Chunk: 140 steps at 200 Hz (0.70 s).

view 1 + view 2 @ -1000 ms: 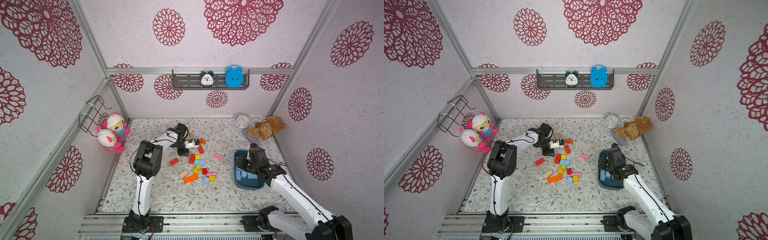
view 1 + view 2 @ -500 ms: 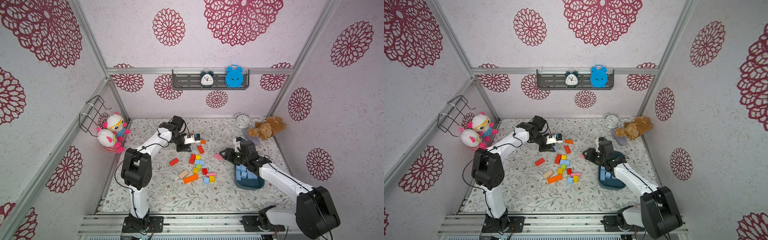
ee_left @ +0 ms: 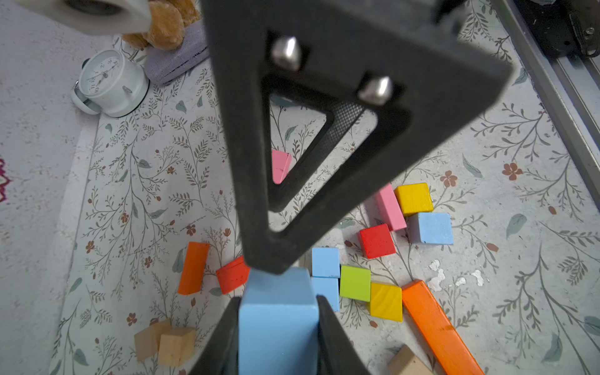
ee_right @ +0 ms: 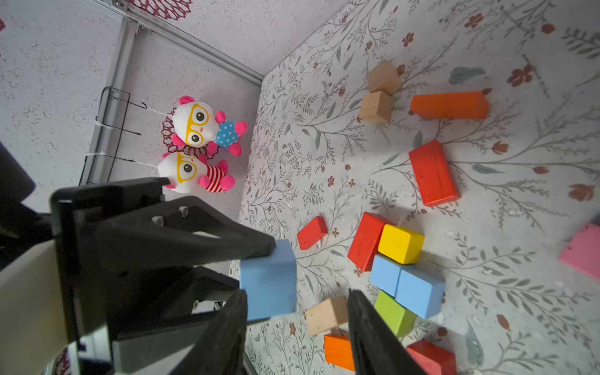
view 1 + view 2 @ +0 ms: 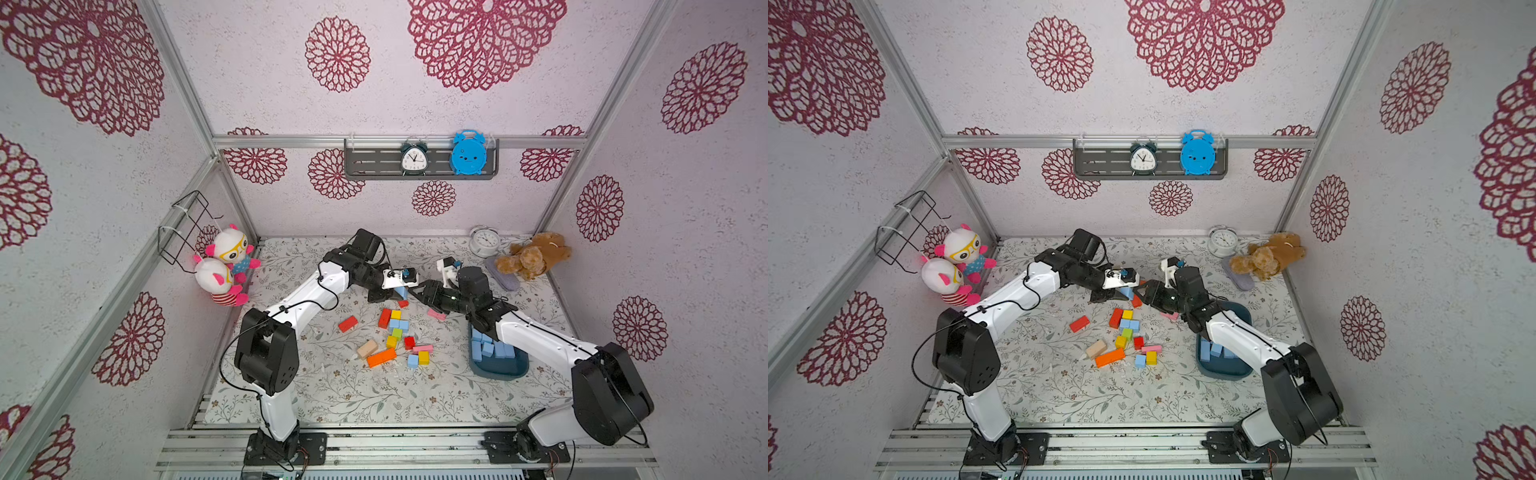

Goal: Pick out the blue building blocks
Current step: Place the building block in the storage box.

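Your left gripper (image 3: 278,303) pinches blue block (image 4: 268,279) in air above desk (image 5: 332,395), behind scattered pile. Your right gripper (image 4: 297,293) faces it, jaws spread; block's free end sits between them, hard by one finger. Three more blue blocks (image 5: 399,324) lie loose among coloured ones. Others fill teal tub (image 5: 498,370) under right arm.
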Tool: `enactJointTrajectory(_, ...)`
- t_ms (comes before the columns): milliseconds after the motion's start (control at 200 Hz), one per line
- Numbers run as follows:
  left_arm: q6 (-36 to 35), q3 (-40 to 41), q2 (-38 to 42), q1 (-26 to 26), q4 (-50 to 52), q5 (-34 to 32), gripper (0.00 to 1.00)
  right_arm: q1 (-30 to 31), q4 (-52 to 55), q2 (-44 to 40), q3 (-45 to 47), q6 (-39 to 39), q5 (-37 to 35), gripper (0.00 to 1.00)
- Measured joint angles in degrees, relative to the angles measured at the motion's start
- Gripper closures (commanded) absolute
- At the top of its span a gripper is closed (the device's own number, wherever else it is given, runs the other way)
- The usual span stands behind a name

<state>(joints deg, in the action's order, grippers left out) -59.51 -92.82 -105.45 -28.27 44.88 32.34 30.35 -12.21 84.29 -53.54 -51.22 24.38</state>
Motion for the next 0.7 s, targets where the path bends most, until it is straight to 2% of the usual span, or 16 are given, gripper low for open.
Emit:
enactJointTrajectory(180, 0.1, 0.7, 0.1, -0.3, -2.6, 0.6, 0.73, 0.0, -1.0, 1.1, -0.7, -0.6, 0.7, 0.53)
enactJointTrajectory(555, 0.4, 1.9, 0.1, -0.6, -5.4, 0.9, 0.72, 0.6, -3.1, 2.0, -0.7, -2.0, 4.4, 0.54)
enactJointTrajectory(700, 0.5, 2.3, 0.5, -0.8, -6.7, 0.8, 0.67, 0.5, -3.5, 2.2, -0.6, -2.5, 4.4, 0.68)
